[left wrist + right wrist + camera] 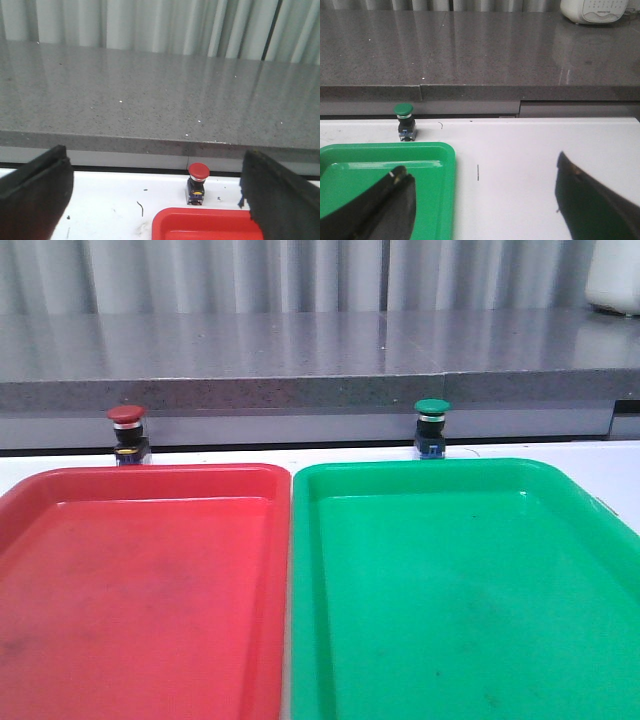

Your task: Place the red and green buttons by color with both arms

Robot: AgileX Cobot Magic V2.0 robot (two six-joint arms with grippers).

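The red button (127, 432) stands upright on the white table behind the red tray (140, 580). It also shows in the left wrist view (197, 182), ahead of my left gripper (155, 192), which is open wide and empty. The green button (432, 426) stands upright behind the green tray (470, 590). In the right wrist view it (404, 120) stands beyond the tray's far corner (437, 150). My right gripper (485, 192) is open and empty over the table beside the green tray. Neither gripper shows in the front view.
A grey stone ledge (320, 360) runs along the back, right behind both buttons. A white appliance (615, 275) sits on it at the far right. The two trays lie side by side and fill the near table.
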